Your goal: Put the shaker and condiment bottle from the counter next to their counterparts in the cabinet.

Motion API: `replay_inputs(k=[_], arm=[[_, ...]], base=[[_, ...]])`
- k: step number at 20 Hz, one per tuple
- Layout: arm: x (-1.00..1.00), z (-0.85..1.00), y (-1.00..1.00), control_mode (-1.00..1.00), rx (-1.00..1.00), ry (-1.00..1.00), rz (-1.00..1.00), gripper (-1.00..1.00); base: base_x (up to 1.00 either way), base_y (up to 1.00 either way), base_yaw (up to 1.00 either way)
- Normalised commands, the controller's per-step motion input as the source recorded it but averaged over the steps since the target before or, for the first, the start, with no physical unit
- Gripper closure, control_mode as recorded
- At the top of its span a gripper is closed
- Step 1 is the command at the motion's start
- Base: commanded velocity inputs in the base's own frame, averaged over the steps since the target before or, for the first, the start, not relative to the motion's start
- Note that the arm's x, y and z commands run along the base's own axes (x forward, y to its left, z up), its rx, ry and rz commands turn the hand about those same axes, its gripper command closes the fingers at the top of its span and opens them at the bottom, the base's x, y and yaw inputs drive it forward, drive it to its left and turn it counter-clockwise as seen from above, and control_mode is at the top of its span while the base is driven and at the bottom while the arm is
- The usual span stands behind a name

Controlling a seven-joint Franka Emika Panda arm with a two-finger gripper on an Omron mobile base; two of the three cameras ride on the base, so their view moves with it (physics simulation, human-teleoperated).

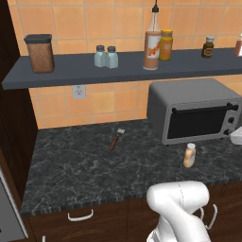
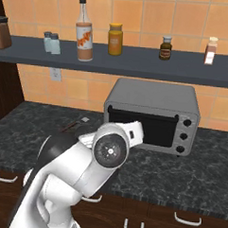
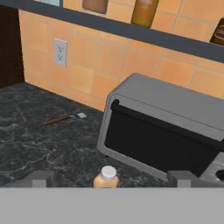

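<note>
The peach-orange condiment bottle [image 1: 189, 155] with its white cap stands upright on the black marbled counter [image 1: 85, 170], in front of the toaster oven. In the hand view the condiment bottle [image 3: 106, 176] sits low in the centre, framed by my open gripper [image 3: 113, 180], whose fingertips [image 3: 41, 178] stand wide apart short of it with nothing held. Two alike pale blue-grey shakers [image 1: 99, 56] [image 1: 112, 56] stand side by side on the dark cabinet shelf [image 1: 71, 71]. The mustard-yellow bottle [image 1: 166, 45] is on the same shelf, further right.
A grey toaster oven [image 1: 194, 111] sits on the counter under the shelf. A small red-handled utensil [image 1: 116, 138] lies left of it. The shelf also holds a brown-filled canister [image 1: 40, 53], a tall pourer bottle [image 1: 152, 42] and a dark jar [image 1: 207, 47].
</note>
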Motion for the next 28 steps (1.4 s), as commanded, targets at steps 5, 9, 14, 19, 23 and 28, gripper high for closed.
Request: replay_inputs(k=[5, 9, 14, 19, 23, 28], arm=[[0.00, -0.01, -0.10, -1.00, 0.00, 0.00, 0.26, -1.00], [-0.01, -0.21, -0.01, -1.00, 0.00, 0.00, 0.30, -1.00], [-0.08, -0.42, -0.07, -1.00, 0.00, 0.00, 0.26, -1.00], [0.00, -0.27, -0.02, -1.00, 0.00, 0.00, 0.08, -1.00], [0.03, -0.22, 0.00, -1.00, -0.07, 0.00, 0.00, -1.00], [0.06, -0.42, 0.00, -1.00, -0.08, 0.00, 0.00, -1.00]], base=[[0.00, 0.00, 0.00], [0.00, 0.00, 0.00], [0.00, 0.00, 0.00], [0.00, 0.00, 0.00], [0.00, 0.00, 0.00], [0.00, 0.00, 0.00]])
